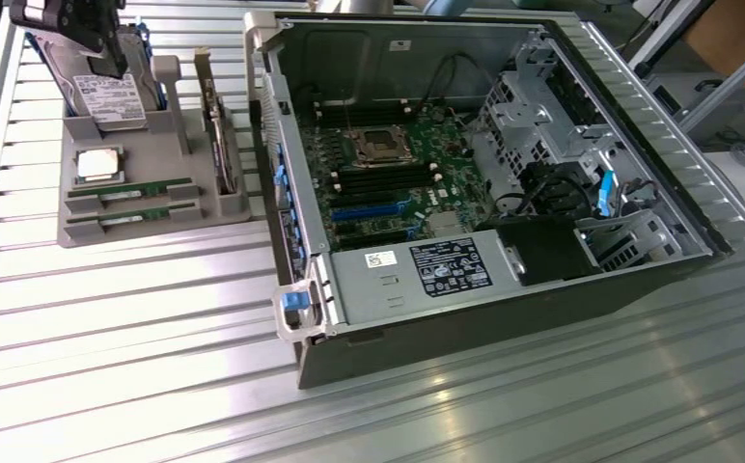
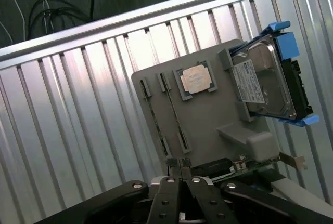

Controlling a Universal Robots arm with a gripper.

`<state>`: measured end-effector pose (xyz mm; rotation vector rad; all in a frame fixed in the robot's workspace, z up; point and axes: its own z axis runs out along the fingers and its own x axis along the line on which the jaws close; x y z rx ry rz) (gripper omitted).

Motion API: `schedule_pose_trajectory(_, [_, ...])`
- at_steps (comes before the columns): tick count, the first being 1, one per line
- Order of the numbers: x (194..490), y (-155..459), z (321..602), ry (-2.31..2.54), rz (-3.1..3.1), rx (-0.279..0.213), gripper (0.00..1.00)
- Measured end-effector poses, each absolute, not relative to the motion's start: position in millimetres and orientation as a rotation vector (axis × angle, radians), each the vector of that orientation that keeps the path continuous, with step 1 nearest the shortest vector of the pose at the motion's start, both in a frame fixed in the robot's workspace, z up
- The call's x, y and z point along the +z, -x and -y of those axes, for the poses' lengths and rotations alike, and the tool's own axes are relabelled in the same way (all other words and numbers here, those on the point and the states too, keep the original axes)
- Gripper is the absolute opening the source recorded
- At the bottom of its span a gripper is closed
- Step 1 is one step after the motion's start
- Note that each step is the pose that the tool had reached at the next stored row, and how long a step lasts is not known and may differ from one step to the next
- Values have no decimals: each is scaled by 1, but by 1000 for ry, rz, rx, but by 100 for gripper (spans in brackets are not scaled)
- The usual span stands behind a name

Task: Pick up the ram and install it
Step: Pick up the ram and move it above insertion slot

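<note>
pincer: the pincer point(image 2: 180, 168) has its fingers pressed together and holds nothing; it hangs above the holder, well apart from the ram
ram: the ram point(image 1: 132, 190) stands on edge in a slot at the 6 o'clock end of the grey holder point(image 1: 179, 224), exterior view; a second stick point(image 1: 132, 218) lies just beside it, nearer that end
holder contents: hard drive point(image 1: 109, 96) upright at the 12 o'clock end, processor chip point(image 1: 99, 164) between drive and sticks, expansion card point(image 1: 222, 145) on edge along the 3 o'clock side
target: open PC case point(image 1: 298, 333) at 3 o'clock of the holder; black memory slots point(image 1: 370, 177) run at 12 and 6 o'clock of the CPU socket point(image 1: 379, 145); they look empty
risk 1: the sticks sit close together in recessed slots, so I'd expect a finger to catch the neighbour or the slot wall and tilt the board
risk 2: the board is thin and smooth, so an off-centre hold would likely let it pivot or slip
risk 3: the slots sit deep between the case walls, with black cables point(image 1: 456, 77) at 1 o'clock of the socket; a skewed stick could jam or miss its notch
risk 4: holder looks loose on the bench, so a side push may shift it
surface: ribbed aluminium bench point(image 1: 115, 318), bright glare across the ribs
room: dark floor with loose cords point(image 2: 47, 11) past the bench edge; metal frame point(image 1: 720, 92) at 2 o'clock of the case
</note>
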<state>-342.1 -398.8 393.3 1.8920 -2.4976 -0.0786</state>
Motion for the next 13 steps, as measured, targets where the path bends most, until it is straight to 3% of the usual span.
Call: schedule_pose_trajectory(13, [393,342,399,-2071,2347,-77,11])
